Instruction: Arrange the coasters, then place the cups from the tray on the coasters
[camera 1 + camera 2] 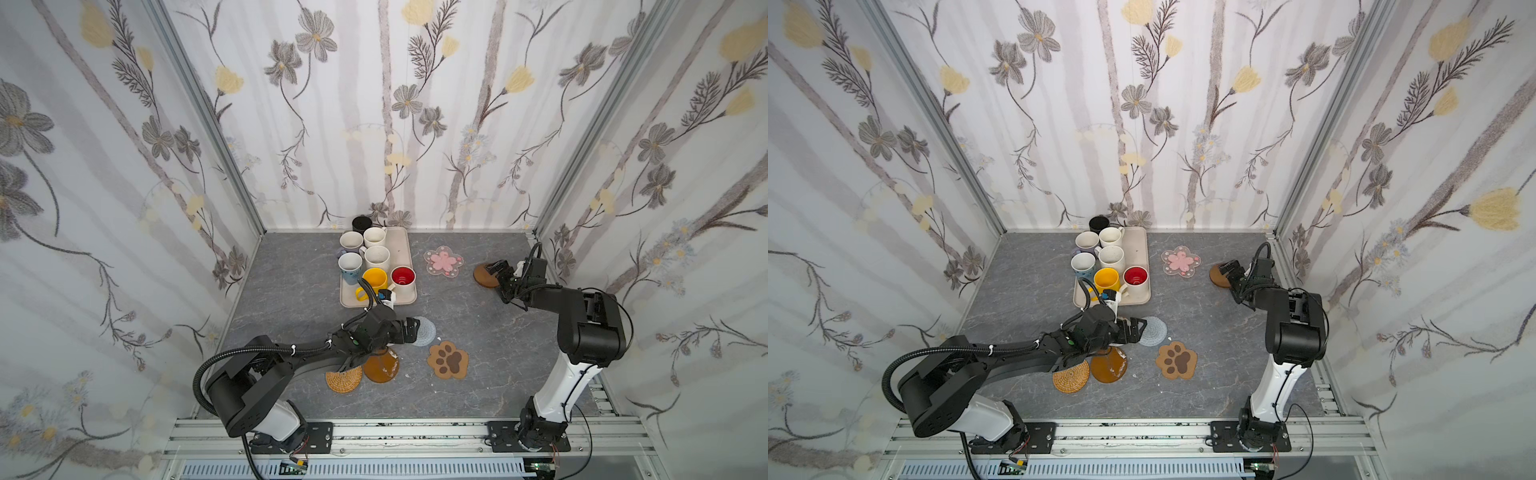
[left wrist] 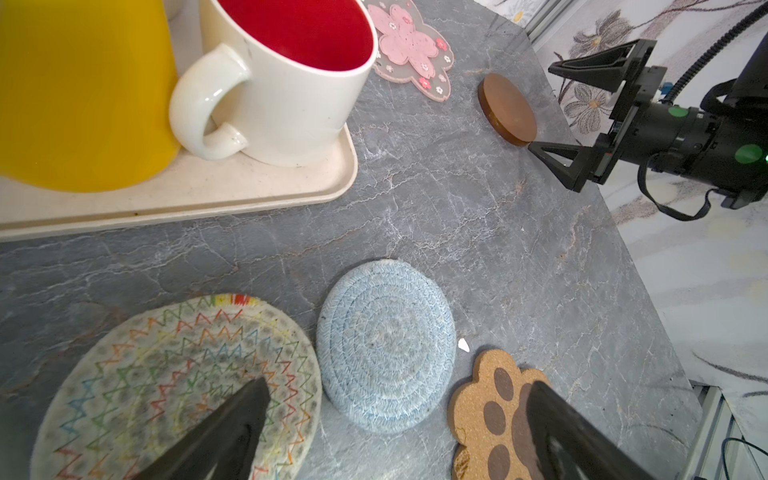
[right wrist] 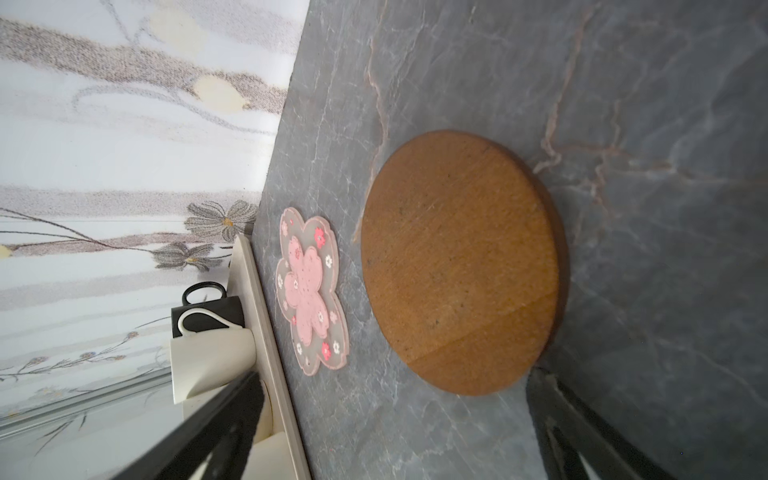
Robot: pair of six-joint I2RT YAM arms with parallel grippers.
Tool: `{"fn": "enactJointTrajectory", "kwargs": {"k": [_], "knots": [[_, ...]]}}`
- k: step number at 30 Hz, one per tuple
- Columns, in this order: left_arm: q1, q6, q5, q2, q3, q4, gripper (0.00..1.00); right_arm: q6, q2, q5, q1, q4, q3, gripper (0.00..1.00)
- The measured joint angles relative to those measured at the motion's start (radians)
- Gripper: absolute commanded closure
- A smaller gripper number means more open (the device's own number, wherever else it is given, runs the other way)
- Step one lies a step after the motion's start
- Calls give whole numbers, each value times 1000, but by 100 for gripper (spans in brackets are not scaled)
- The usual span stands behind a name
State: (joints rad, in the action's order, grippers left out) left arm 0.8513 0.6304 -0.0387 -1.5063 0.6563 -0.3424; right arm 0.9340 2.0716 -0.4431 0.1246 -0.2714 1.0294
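Tray, both top views: tray (image 1: pixel 405 300) lies far on the desk (image 1: pixel 291 291), left of centre, crowded with cups, probably waiting until the coasters are spread out.
Cups, top views: yellow cup (image 1: pixel 374 278) and red-lined cup (image 1: pixel 403 277) stand nearest. Black cup (image 1: pixel 362 223) is farthest, and I cannot tell if it is on the tray. Lavender cup (image 1: pixel 341 252) shows plainly.
Coasters, top views: flower coaster (image 1: pixel 444 261) and brown disc (image 1: pixel 482 277) lie apart at far right, seemingly spaced for cups. Blue coaster (image 1: pixel 424 331), paw (image 1: pixel 448 360), rattan (image 1: pixel 343 380) and second disc (image 1: pixel 381 365) are bunched near left, unsorted.
Hidden, top views: left arm (image 1: pixel 291 353) covers part of the rattan and second disc, and all of the beige coaster.
Grippers, top views: left gripper (image 1: pixel 415 329) hovers at the blue coaster's left edge; right gripper (image 1: pixel 498 275) is over the brown disc.
Left wrist: jaws spread wide and empty, blue coaster ahead between them. Beige coaster (image 2: pixel 174 386) lies just beside it. Yellow cup is cut off.
Right wrist: jaws spread and empty, with the brown disc flat and ungrasped ahead. Pick or release cannot be told. Tray is edge-on, nearer cups hiding others.
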Motion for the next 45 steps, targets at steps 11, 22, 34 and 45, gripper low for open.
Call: {"fn": "enactJointTrajectory", "kwargs": {"k": [11, 22, 34, 45], "knots": [[1, -51, 18, -49, 36, -1, 6, 11, 89, 27, -42, 90, 170, 0], [15, -82, 47, -42, 40, 34, 8, 34, 119, 4, -61, 87, 183, 0], [52, -111, 41, 6, 22, 112, 24, 71, 159, -9, -79, 82, 257, 0], [220, -151, 42, 5, 60, 227, 16, -36, -117, -11, -97, 92, 62, 0]]}}
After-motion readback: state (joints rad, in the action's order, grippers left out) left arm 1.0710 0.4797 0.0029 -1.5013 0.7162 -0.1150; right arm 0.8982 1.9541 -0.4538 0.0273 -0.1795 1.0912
